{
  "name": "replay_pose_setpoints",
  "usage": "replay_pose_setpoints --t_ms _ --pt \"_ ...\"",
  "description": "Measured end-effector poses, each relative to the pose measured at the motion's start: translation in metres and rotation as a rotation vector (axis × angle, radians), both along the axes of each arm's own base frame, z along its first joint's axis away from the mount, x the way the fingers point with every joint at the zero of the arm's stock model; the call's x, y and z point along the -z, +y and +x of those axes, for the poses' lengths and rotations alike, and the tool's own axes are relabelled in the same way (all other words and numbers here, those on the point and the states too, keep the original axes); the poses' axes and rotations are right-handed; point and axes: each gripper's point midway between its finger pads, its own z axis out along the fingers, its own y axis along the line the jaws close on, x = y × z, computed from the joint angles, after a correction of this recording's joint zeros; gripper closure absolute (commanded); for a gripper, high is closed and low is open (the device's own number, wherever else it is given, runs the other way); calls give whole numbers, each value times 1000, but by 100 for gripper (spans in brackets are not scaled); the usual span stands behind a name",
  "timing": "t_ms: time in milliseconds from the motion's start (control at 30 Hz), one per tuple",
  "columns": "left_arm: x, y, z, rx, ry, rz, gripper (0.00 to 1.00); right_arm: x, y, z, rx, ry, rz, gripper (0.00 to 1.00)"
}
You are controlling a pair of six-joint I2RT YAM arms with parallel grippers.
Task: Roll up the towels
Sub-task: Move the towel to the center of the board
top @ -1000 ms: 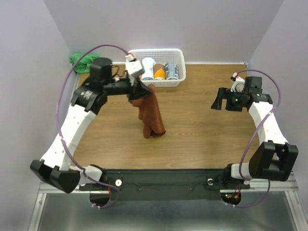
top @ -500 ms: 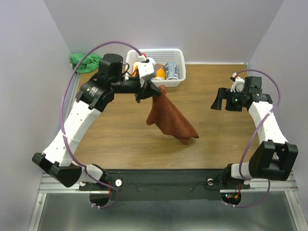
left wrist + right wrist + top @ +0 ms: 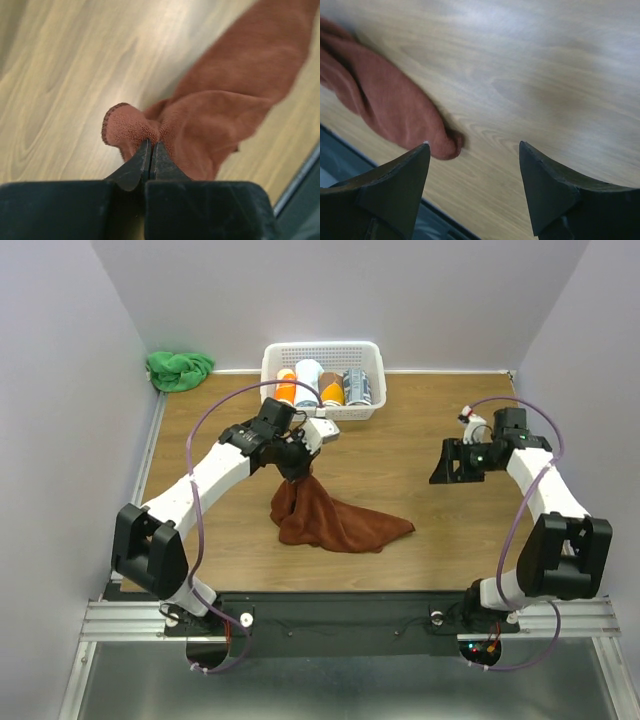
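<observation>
A rust-brown towel [image 3: 330, 522] lies crumpled on the wooden table, one corner stretching right toward the front. My left gripper [image 3: 297, 466] is shut on its upper edge and holds that edge up; the left wrist view shows the pinched fold [image 3: 131, 127] at the closed gripper [image 3: 151, 146]. My right gripper [image 3: 440, 470] is open and empty, hovering over bare wood to the right of the towel. In the right wrist view the towel's corner [image 3: 395, 110] lies beyond the left of its fingertips [image 3: 422, 150]. A green towel [image 3: 178, 368] sits bunched in the back left corner.
A white basket [image 3: 368, 360] at the back centre holds several rolled towels in orange, white, brown and grey. The table's front edge meets a black rail [image 3: 330, 602]. Grey walls close in at left, right and back.
My left gripper has swung down and toward the front with the brown towel, which now rests spread on the table instead of hanging. My right gripper has moved slightly left and lower.
</observation>
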Motion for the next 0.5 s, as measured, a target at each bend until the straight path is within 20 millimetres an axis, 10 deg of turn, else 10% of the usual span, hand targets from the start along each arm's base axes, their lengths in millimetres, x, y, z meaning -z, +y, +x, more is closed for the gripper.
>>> replay_pose_setpoints --t_ms 200,500 --pt "21 25 37 -164 28 16 46 36 38 -30 -216 74 -68 27" --pt "19 80 58 -297 119 -96 33 78 73 -61 -471 136 -218 18"
